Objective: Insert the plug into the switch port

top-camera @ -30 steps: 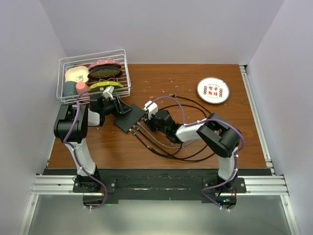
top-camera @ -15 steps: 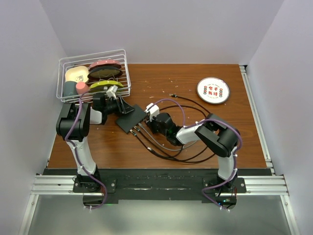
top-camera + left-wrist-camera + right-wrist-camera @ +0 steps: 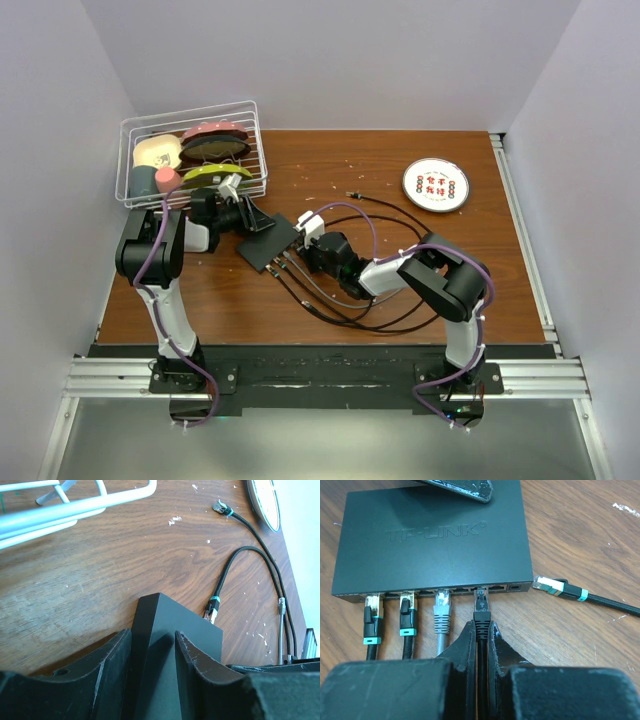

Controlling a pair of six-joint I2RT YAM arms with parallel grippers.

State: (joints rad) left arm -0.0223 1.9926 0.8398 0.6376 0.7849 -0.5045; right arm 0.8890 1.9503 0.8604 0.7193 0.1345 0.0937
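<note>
— While we look down from above, where do we stand?
— Our left hand [image 3: 251,221] is open around the far corner of the black box [image 3: 268,243] on the desk [image 3: 400,150]. Our right hand [image 3: 297,259] sits right at the box's near edge, among the cables [image 3: 330,295]. We judge this to be the pushing-in step.
— And from the left wrist?
— Both fingers [image 3: 112,665] are part open around the box, one on each side of its corner, so it is not clamped yet.
— From the right wrist?
— Our right hand is clamped on the black plug [image 3: 480,605], just behind its head. The plug's nose is at the port [image 3: 481,589], fourth along that edge, next to a grey plug [image 3: 442,607] and two gold ones [image 3: 372,611]. It looks entered, but we cannot tell whether it has latched.
— So what does the next move call for?
— We think a short, straight push along the cable's line, while the left hand keeps the box from sliding away. Any tilt could jam the plug at the mouth. After that we would loosen the right hand and back off without tugging.
</note>
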